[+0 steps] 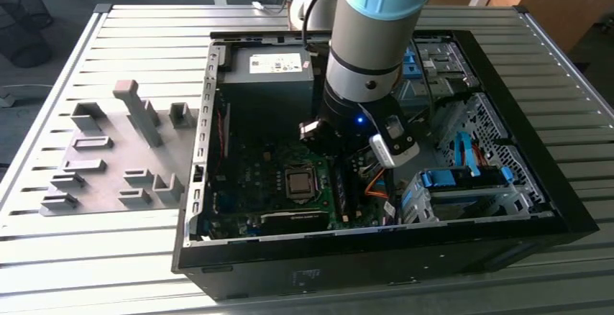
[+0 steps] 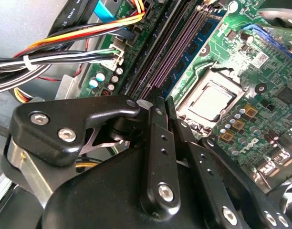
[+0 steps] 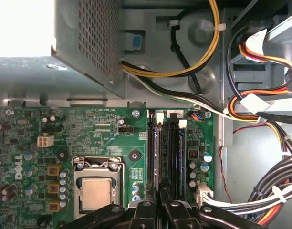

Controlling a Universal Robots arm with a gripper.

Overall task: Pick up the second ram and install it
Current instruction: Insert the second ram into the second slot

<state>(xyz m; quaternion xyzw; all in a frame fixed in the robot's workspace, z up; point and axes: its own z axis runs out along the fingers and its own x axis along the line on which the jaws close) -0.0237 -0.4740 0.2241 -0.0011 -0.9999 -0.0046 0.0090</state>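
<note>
First wrist view: gripper (image 3: 160, 202) fingers drawn close together over the motherboard's (image 3: 108, 133) memory slots, directly above the second ram (image 3: 180, 157), seated lengthwise in a slot, its long axis running straight away from the fingertips.

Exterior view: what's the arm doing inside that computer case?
The robot arm reaches down into the open computer case. Its gripper sits right at the memory slots, beside the processor. A blue-green memory stick stands along one slot; whether it is fully seated cannot be told.
</note>
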